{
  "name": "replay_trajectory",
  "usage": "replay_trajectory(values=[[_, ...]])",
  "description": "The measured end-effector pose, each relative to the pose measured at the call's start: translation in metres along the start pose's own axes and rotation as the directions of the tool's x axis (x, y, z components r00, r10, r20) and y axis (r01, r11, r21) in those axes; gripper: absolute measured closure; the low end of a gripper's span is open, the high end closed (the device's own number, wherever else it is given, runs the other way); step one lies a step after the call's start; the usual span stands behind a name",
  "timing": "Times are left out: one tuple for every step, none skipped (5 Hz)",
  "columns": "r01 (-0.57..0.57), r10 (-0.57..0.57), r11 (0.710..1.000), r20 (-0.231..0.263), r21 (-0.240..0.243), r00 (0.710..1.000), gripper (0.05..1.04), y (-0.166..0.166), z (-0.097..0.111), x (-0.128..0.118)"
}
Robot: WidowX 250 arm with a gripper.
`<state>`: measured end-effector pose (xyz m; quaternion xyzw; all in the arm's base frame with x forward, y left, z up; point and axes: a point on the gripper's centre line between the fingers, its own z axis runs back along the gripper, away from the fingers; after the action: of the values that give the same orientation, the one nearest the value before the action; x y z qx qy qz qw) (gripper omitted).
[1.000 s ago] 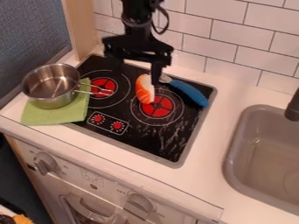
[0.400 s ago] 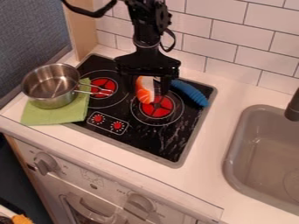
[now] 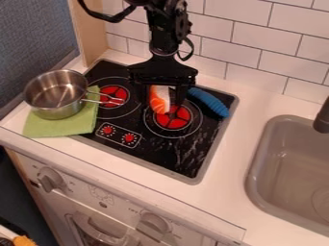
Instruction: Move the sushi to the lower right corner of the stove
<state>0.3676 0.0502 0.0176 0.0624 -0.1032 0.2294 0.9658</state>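
Fingers: spread wide apart, one to each side of the sushi's upper end; whether either touches it cannot be told, and neither is seen closed on it.
Gripper [image 3: 160, 102]: black, hanging down over the upper middle of the stove, its body covering the sushi's far end.
Sushi [image 3: 159, 104]: orange and white, lying lengthwise over the left part of the right burner, its near end over the left edge of the right burner's red centre.
Stove [image 3: 151, 149]: black top with a grey rim; its lower right corner is well apart from the sushi.
Right burner [image 3: 175, 121]: red centre inside pale rings, partly under the sushi.
Left burner [image 3: 113, 94]: red centre, partly under the pot's handle.
Blue handle [image 3: 210, 102]: ribbed, slanting across the stove's upper right corner, near the gripper.
Pot [image 3: 55, 111]: metal, upright on the green cloth [image 3: 61, 128], its handle [image 3: 103, 101] reaching over the stove.
Control panel [image 3: 119, 134]: two red dials on the stove's lower left part.
Sink [image 3: 273, 158]: grey, set into the counter [image 3: 241, 163] at right, the black faucet [image 3: 323, 116] at its far edge.
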Motion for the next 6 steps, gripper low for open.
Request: replay_trajectory(values=[[0.053, -0.052, 0.997, -0.017, 0.061, 0.999, 0.420, -0.009, -0.001, 0.003], [0.063, -0.062, 0.996, -0.018, 0.063, 0.998, 0.445, -0.011, -0.001, 0.000], [0.068, -0.067, 0.996, -0.028, 0.050, 0.997, 0.445, -0.010, -0.001, -0.006], [0.089, -0.087, 0.995, -0.042, 0.037, 0.995, 0.445, -0.009, 0.002, -0.013], [0.094, -0.094, 0.996, -0.003, -0.003, 0.996, 0.445, -0.011, 0.022, -0.010], [0.103, -0.102, 0.994, 0.022, -0.038, 0.995, 0.445, -0.009, 0.040, -0.011]])
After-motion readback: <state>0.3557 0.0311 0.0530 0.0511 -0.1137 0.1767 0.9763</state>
